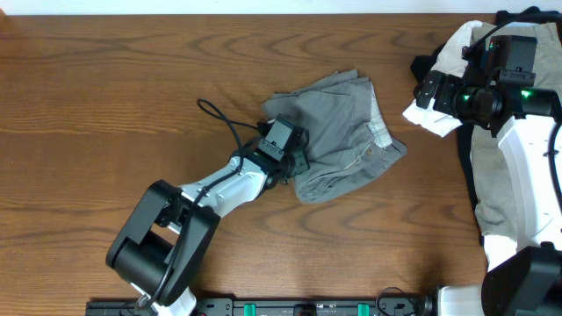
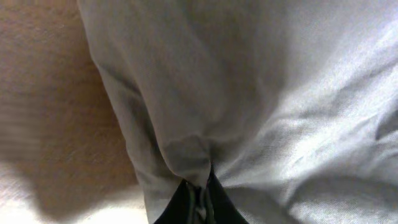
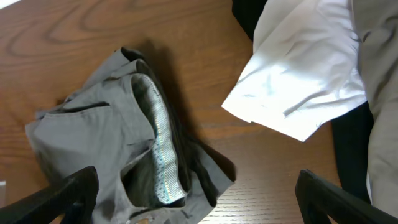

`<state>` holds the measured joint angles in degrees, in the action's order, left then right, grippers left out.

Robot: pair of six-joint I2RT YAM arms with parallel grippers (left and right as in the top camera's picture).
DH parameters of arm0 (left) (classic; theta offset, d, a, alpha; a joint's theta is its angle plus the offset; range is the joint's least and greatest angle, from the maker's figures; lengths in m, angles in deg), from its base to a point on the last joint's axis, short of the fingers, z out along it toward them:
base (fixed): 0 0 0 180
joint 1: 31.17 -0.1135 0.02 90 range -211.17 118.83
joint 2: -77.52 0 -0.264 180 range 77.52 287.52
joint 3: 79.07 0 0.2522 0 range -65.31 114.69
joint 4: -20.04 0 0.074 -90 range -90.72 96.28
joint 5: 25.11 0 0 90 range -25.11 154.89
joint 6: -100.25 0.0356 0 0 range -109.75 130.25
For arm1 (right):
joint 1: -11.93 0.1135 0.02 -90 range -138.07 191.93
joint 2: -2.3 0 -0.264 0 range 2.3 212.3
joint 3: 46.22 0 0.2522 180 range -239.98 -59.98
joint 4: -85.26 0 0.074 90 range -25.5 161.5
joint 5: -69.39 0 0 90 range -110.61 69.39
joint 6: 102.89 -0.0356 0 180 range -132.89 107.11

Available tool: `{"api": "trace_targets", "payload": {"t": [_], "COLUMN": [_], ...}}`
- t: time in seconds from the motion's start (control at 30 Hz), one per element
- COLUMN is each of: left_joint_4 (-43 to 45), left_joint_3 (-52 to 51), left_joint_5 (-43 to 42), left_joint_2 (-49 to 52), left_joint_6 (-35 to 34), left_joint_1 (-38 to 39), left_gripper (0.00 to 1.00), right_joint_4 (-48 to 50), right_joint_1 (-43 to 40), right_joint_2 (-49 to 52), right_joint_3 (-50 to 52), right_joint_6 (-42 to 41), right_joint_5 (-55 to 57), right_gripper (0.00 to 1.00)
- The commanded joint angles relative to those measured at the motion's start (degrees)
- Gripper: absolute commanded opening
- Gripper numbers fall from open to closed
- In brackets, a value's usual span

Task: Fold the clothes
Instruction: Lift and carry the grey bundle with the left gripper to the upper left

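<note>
**Left arm pinching the grey shorts at their near edge**

The left end effector (image 1: 295,165) is gripping the grey shorts (image 1: 344,133), its jaws closed tight on a small ridge of cloth, as the left wrist view shows. The shorts are lying crumpled in the middle of the wooden worktop (image 1: 105,88), waistband turned open so that the whitish patterned lining (image 3: 160,146) is showing. The pinch is sitting at the hem side nearest the arm, probably so that this edge can be pulled flat or lifted over before any fold is made.

The right end effector (image 3: 196,200) is hanging with its jaws wide apart and holding nothing, above the gap between the shorts and the pile at the right edge. That pile is waiting its turn: a white piece (image 3: 305,81) is lying on top, a black piece (image 3: 249,15) is peeking out beneath it, and khaki trousers (image 3: 380,93) are lying beside them. The right arm seems to be standing ready to take the opposite side of the shorts.
</note>
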<state>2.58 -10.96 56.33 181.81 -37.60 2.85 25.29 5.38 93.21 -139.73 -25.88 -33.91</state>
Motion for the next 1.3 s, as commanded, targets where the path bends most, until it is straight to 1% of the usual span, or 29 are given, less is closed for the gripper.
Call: {"api": "trace_targets", "payload": {"t": [0.0,0.13,0.27,0.57,0.7,0.9,1.03,1.07,1.1,1.17,1.2,1.23,1.27], "left_joint_4": [2.3,6.0,9.6,17.0,18.7,15.6,8.8,6.6,4.4,1.5,0.7,0.7,1.0], "left_joint_3": [0.2,0.2,0.2,0.2,0.2,0.2,0.2,0.2,0.2,0.2,0.2,0.2,0.2], "left_joint_5": [2.7,7.1,11.7,15.5,17.0,17.0,17.0,17.0,16.9,16.9,16.9,16.9,16.7], "left_joint_2": [1.6,1.8,1.8,1.8,1.8,1.8,1.8,1.8,1.8,1.8,1.8,1.7,1.6], "left_joint_6": [0.2,0.1,-1.8,-2.4,-2.4,-2.4,-2.4,-2.4,-2.4,-2.0,-0.6,2.4,4.6], "left_joint_1": [-0.2,-1.7,-5.7,-20.2,-28.4,-40.4,-46.1,-47.3,-48.4,-49.8,-50.2,-50.6,-50.8], "left_gripper": [0.06,0.06,0.06,0.06,0.06,0.06,0.06,0.08,0.17,0.67,0.81,0.93,1.0], "right_joint_4": [0.1,-0.2,-0.7,-1.1,-1.4,-1.4,-1.4,-1.4,-1.4,-1.4,-1.4,-1.4,-1.4], "right_joint_1": [-0.4,-0.4,-0.3,-0.3,-0.3,-0.2,0.0,0.1,0.2,0.2,0.2,0.2,0.2], "right_joint_2": [0.2,0.2,0.2,0.2,0.2,0.2,0.2,0.2,0.2,0.2,0.2,0.2,0.2], "right_joint_3": [0.0,0.0,0.0,0.0,0.0,0.0,0.0,0.0,0.0,0.0,0.0,0.0,0.0], "right_joint_6": [-0.7,-0.7,-0.7,-0.7,-0.7,-0.7,-0.7,-0.7,-0.7,-0.7,-0.7,-0.7,-0.7], "right_joint_5": [-0.2,-0.2,-0.2,-0.2,-0.2,-0.3,-0.3,-0.3,-0.3,-0.2,-0.2,-0.3,-0.2], "right_gripper": [0.99,0.99,0.99,0.99,0.99,0.98,0.98,0.98,0.98,0.98,0.98,0.98,0.98]}}
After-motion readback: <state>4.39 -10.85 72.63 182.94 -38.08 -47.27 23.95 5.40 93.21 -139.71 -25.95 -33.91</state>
